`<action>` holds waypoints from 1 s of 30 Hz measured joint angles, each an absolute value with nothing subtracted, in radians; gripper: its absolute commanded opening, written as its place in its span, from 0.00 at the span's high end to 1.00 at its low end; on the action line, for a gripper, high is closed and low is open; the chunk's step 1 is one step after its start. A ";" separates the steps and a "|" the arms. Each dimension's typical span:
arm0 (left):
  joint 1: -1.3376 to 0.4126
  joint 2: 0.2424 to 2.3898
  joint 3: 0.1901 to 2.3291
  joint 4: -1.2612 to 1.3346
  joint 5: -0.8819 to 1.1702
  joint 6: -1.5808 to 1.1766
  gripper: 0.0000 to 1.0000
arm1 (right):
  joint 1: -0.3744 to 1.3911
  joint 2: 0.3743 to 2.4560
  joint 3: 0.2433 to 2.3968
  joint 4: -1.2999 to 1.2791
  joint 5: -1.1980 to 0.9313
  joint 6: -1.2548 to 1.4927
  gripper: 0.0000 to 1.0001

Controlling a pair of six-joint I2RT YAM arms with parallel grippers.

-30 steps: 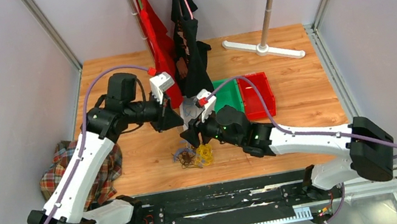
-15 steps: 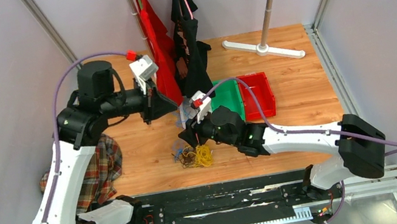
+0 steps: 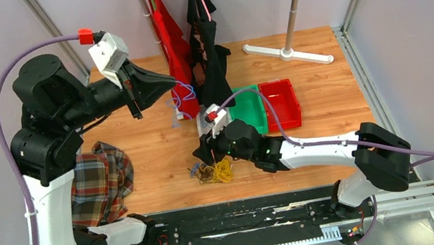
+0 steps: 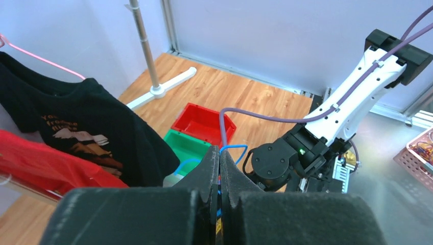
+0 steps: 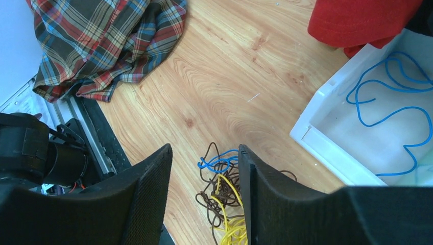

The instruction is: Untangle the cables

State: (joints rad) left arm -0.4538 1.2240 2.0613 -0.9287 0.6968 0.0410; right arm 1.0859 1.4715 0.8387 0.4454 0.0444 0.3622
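Note:
A tangle of dark brown, yellow and blue cables (image 3: 213, 171) lies on the wooden table near the front edge. My right gripper (image 3: 205, 156) is open and empty just above it. In the right wrist view the tangle (image 5: 227, 191) sits between and below the open fingers (image 5: 204, 153). My left gripper (image 3: 171, 83) is raised high and shut on a thin blue cable (image 3: 182, 95) that hangs below it. In the left wrist view the blue cable (image 4: 236, 148) pokes out of the closed gripper (image 4: 220, 155). Blue cable (image 5: 390, 97) lies looped in a white tray (image 5: 316, 130).
A green bin (image 3: 251, 104) and a red bin (image 3: 283, 103) stand right of centre. Red (image 3: 173, 49) and black (image 3: 208, 50) garments hang at the back on a stand (image 3: 288, 51). A plaid cloth (image 3: 98, 184) lies at the front left.
My left arm has risen and swung back to the left, lifting the blue cable clear of the table. My right gripper has shifted slightly left and stays open over the tangle.

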 measured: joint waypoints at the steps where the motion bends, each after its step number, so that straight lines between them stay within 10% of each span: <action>1: -0.454 1.224 2.065 -0.925 0.691 0.041 0.99 | 1.086 1.472 0.834 0.448 0.045 0.366 0.40; 30: -0.454 1.462 1.585 -0.665 0.597 0.100 1.00 | 0.898 1.046 0.604 0.224 0.282 0.400 0.33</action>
